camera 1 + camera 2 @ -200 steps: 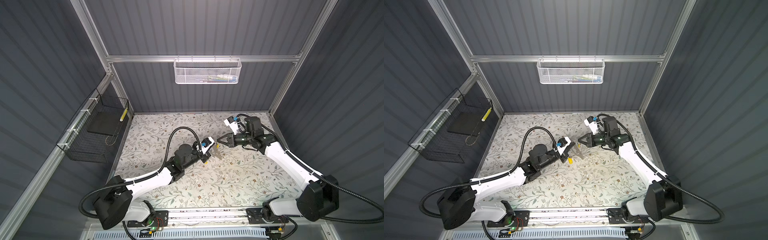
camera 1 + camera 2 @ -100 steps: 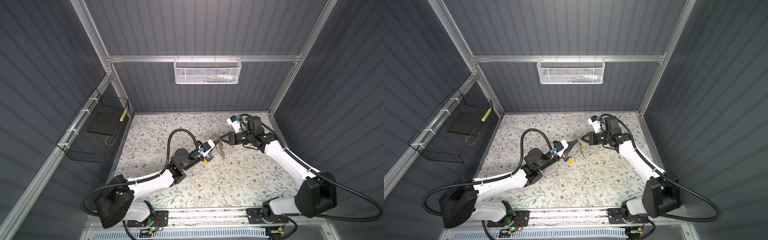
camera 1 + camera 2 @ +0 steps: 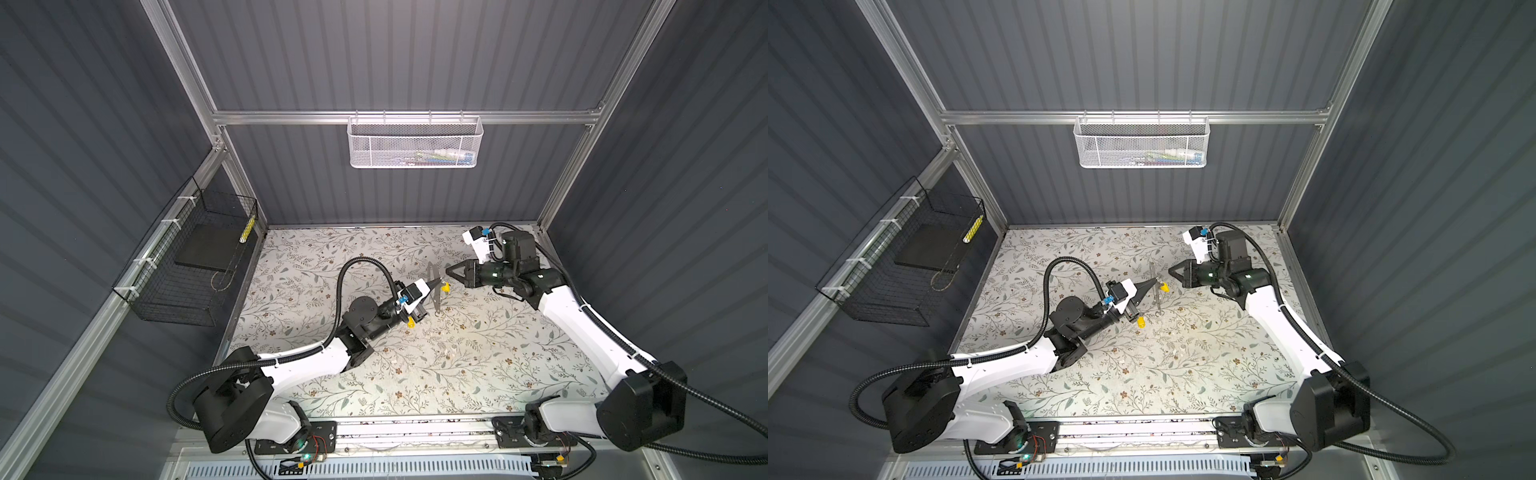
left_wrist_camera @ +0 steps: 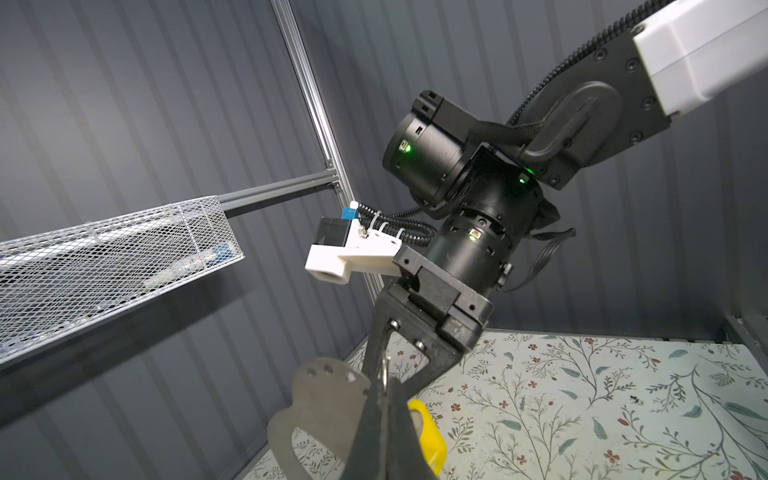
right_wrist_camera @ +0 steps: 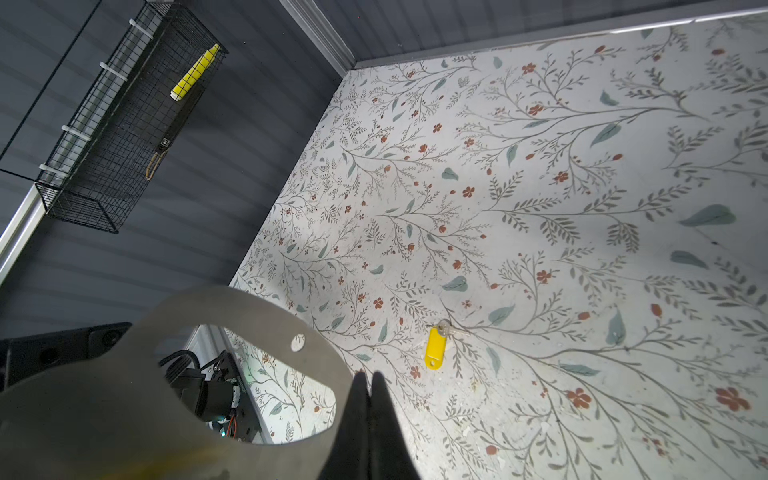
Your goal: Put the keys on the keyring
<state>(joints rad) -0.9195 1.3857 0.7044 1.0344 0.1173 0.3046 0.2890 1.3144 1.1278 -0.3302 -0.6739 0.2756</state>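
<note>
Keyring [image 4: 320, 399]: flat grey oval loop, raised clear of the floral table [image 5: 582, 166], standing on edge between the two arms near the table's middle; its rim runs in behind the tips of the left gripper [image 3: 433, 284], whose jaws are pressed together on it; raised key tag [image 4: 430, 436]: yellow, off the table, just beside those tips on the side facing the right gripper [image 5: 368, 384]; whether it is threaded on the keyring cannot be told; right gripper: jaws fully closed, nothing seen between them, tip near the keyring with a slim gap in both top views; loose key tag [image 5: 434, 347]: yellow, lying flat on the table just beside the left gripper's body.
</note>
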